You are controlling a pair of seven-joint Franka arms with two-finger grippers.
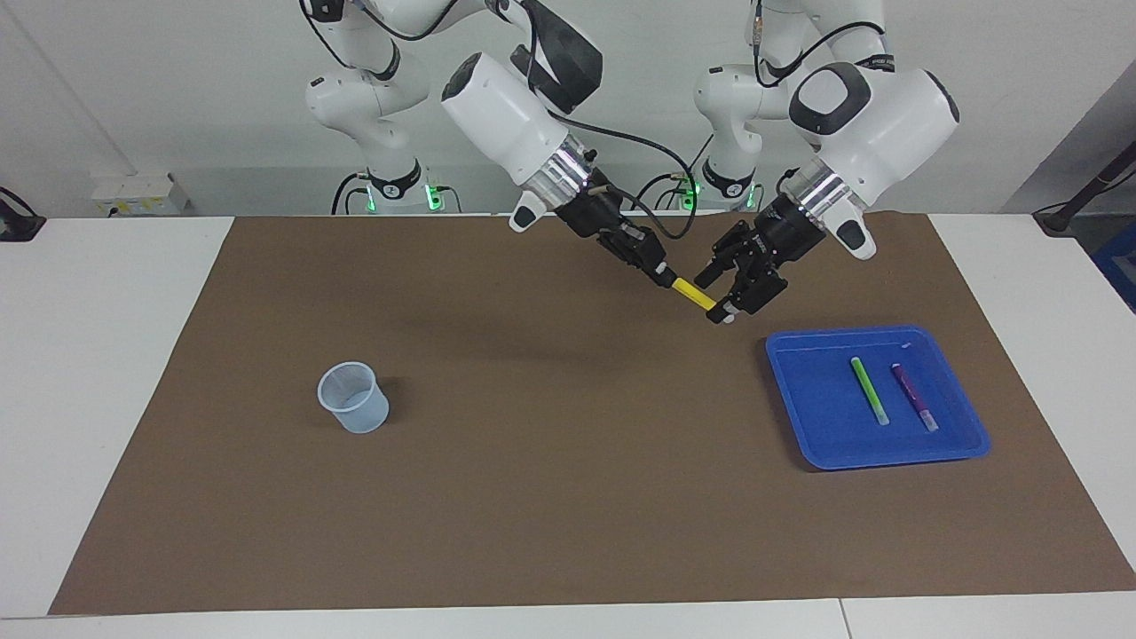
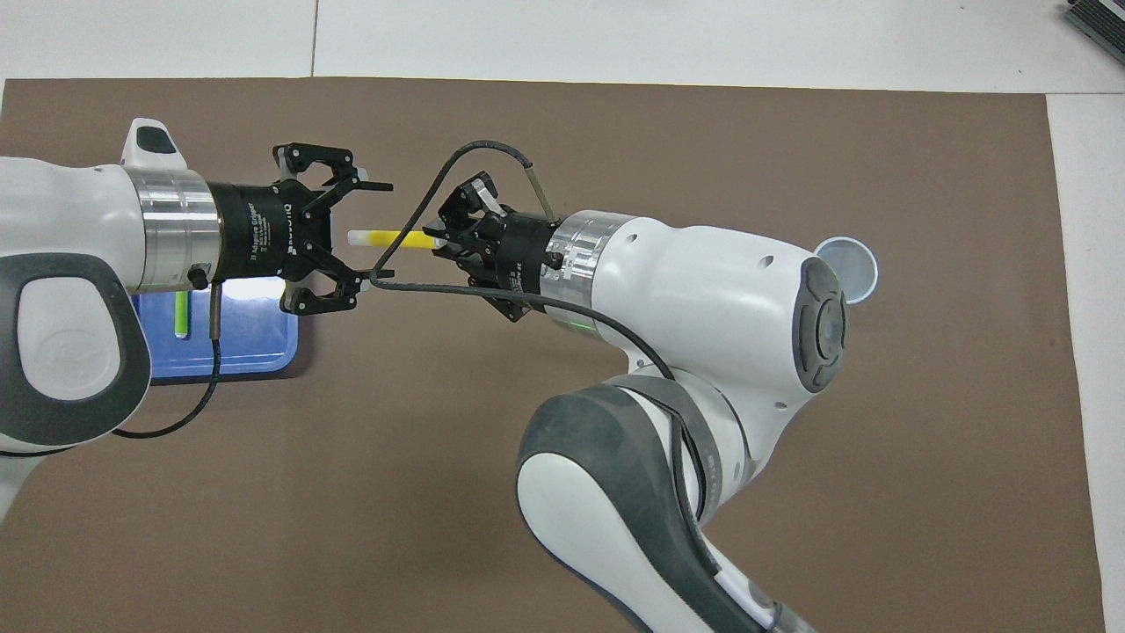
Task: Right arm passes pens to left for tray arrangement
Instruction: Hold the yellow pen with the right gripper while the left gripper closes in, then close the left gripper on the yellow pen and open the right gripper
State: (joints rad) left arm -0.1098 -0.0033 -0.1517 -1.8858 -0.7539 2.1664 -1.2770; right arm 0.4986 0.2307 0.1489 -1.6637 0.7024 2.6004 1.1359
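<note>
My right gripper (image 1: pixel 664 278) (image 2: pixel 439 237) is shut on the yellow pen (image 1: pixel 690 292) (image 2: pixel 395 237) and holds it up in the air over the brown mat. The pen's whitish end points toward the left arm. My left gripper (image 1: pixel 721 303) (image 2: pixel 373 236) is open, and its fingers stand on either side of that end without touching it. Toward the left arm's end of the table, the green pen (image 1: pixel 869 390) (image 2: pixel 181 315) and the purple pen (image 1: pixel 914 398) lie side by side in the blue tray (image 1: pixel 816 417) (image 2: pixel 255 352). In the overhead view the left arm hides the purple pen.
A small translucent cup (image 1: pixel 353 398) (image 2: pixel 848 268) stands upright on the brown mat (image 1: pixel 550 461) toward the right arm's end. A black cable loops from the right wrist over the held pen.
</note>
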